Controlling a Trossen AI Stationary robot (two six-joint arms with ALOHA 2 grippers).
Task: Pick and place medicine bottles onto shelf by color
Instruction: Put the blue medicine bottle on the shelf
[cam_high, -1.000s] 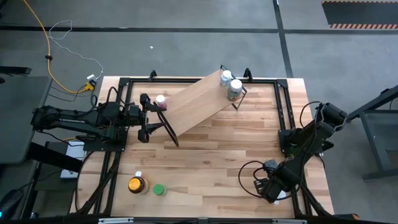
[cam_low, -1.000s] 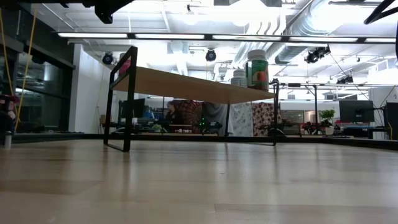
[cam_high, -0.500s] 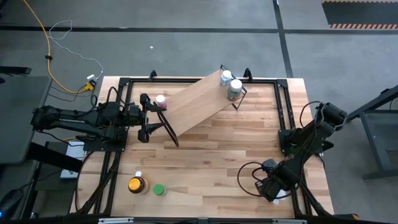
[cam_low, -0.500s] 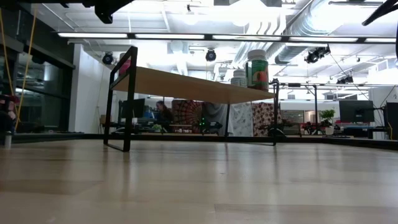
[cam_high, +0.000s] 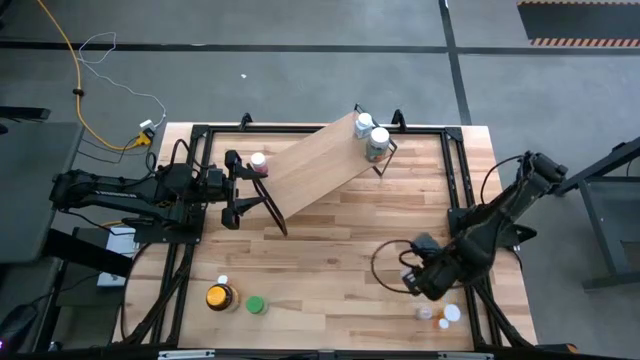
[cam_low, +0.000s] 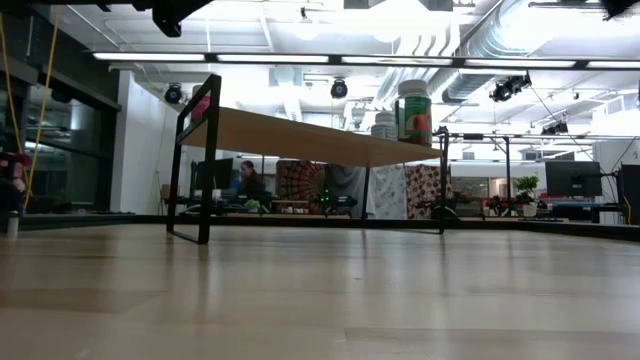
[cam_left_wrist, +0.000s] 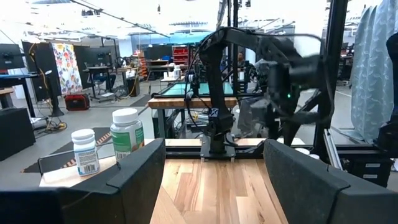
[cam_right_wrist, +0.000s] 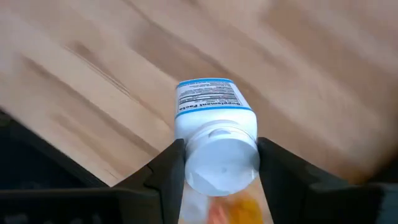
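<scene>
The light-wood shelf (cam_high: 318, 165) stands slantwise on its black wire ends at the table's far middle. It also shows in the low view (cam_low: 300, 138). A white bottle (cam_high: 363, 122) and a green-labelled bottle (cam_high: 378, 143) stand on its right end. A pink bottle (cam_high: 258, 162) stands on its left end. My left gripper (cam_high: 233, 190) is open and empty beside that left end. My right gripper (cam_high: 414, 279) is at the near right, shut on a white bottle (cam_right_wrist: 214, 130) with a white cap. My right gripper pinches the white bottle's cap end (cam_right_wrist: 219, 155) between its two fingers, one on each side. The fingers come from above, slanting down. The cap faces the wrist and the bottle's bottom points toward the table. The bottle is lifted clear of the tabletop.
An amber jar (cam_high: 220, 297), a green-capped bottle (cam_high: 255, 305) and a tiny white bottle (cam_high: 222, 282) stand at the near left. A few small bottles (cam_high: 440, 316) stand at the near right corner, just in front of my right gripper. A black frame (cam_high: 455, 170) borders the table.
My right gripper has risen and gone toward the table's left and far side, away from the near right corner. The white bottle has gone with it, lifted clear. The small bottles at that corner now show.
</scene>
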